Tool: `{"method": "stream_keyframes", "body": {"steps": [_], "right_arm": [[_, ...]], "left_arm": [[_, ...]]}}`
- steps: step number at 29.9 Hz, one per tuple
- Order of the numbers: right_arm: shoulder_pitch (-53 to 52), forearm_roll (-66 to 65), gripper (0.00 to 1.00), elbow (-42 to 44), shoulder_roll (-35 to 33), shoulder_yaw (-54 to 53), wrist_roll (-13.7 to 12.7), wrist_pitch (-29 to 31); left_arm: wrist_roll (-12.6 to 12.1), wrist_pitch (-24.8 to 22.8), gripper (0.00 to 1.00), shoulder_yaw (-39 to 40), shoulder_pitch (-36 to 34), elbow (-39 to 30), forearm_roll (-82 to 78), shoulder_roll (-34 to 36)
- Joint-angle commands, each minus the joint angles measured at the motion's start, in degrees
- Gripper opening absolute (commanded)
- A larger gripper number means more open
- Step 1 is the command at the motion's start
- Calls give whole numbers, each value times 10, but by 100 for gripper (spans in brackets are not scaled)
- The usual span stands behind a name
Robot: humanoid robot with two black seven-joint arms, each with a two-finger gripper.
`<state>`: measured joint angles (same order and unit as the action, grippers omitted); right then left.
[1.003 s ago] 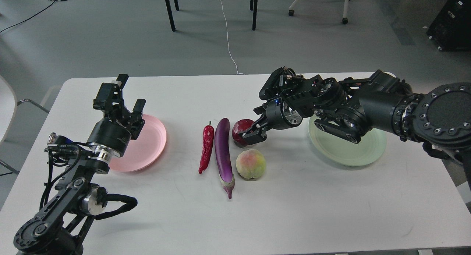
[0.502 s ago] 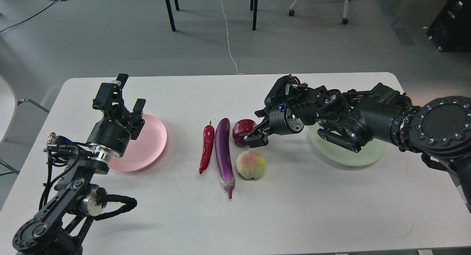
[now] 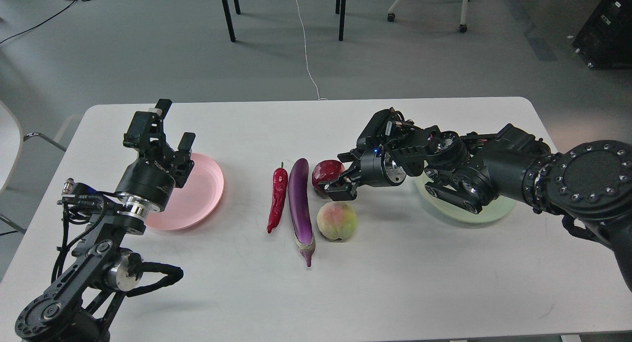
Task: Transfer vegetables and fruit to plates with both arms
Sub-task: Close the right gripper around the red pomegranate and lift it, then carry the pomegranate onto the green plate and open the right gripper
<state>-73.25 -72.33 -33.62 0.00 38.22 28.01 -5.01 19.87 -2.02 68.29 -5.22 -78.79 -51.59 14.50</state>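
The red chili pepper, the purple eggplant, the dark-red pomegranate and the yellow-green peach lie mid-table. My right gripper is open, low over the table, with one finger behind the pomegranate and one in front of it, between pomegranate and peach. Whether the fingers touch it I cannot tell. My left gripper is open and empty, raised over the far left rim of the pink plate. The pale green plate lies mostly hidden under my right arm.
The white table has rounded corners, its front edge at the bottom of the view. Chair and table legs and a white cable are on the grey floor beyond it. A black case stands far right.
My right gripper has moved slightly down and begun to close at the pomegranate. The left arm and all four pieces of produce have stayed put.
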Motion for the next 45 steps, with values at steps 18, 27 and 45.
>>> {"method": "stream_keyframes", "body": {"steps": [18,27,45], "right_arm": [[-97,5,36,-60,0,3,0,6],[-171,-33,37,-166,-136,62,0,18],[-106,-121,38,-169,-288,67,0,18]], "left_arm": [[0,0,100,0,2,-4,-1,0],[0,0,100,0,1,-4,0,-2],[0,-2,100,-1,0,-6,0,-2]]}}
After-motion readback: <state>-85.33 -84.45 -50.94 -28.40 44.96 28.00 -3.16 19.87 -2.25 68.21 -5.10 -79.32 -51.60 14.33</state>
